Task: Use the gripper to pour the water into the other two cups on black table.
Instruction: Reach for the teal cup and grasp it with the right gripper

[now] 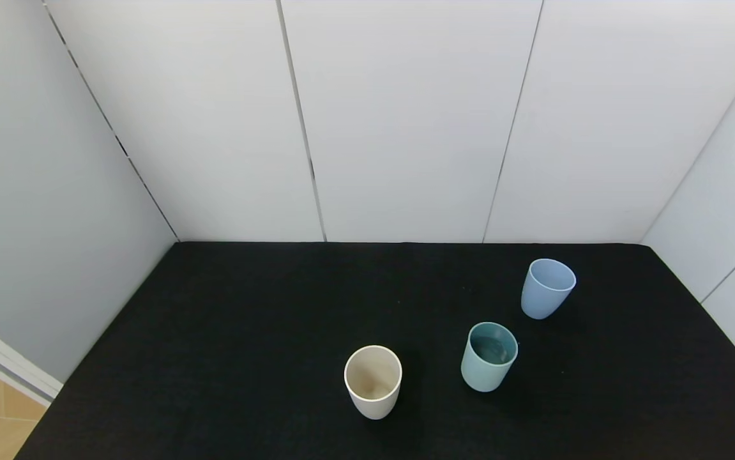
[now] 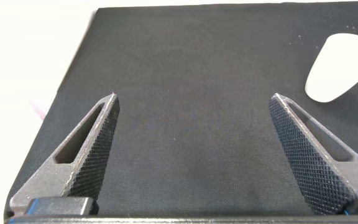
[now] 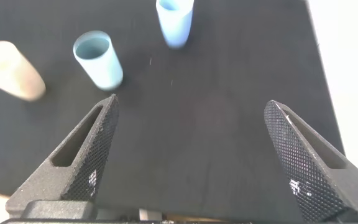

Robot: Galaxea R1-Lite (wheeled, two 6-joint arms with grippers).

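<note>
Starting from rest, by my reading: nothing is grasped and no pour has begun. Neither arm shows in the head view. Left end effector point(image 2: 191, 149) hangs over bare black tabletop point(image 1: 227, 332) with fingers spread wide, nothing between them. Right end effector point(image 3: 194, 155) likewise released and spread, looking down on all three cups from the near side.

Teal-green cup point(image 1: 489, 356) stands upright right of centre; a faint sheen inside suggests it holds the water point(image 1: 493, 349). Cream-white cup point(image 1: 373, 381) stands upright to its left and slightly nearer me, apart from it. Light blue cup point(image 1: 547, 288) stands upright farther back and to the right, also apart. I see no liquid in either of the two, though I cannot rule out a trace.

Next move, as I judge it: the right arm is nearer, so bring it to the teal-green cup's side wall, close around it below the rim, and lift level to avoid slopping. The gaps between cups look wide enough for a sideways approach.
</note>
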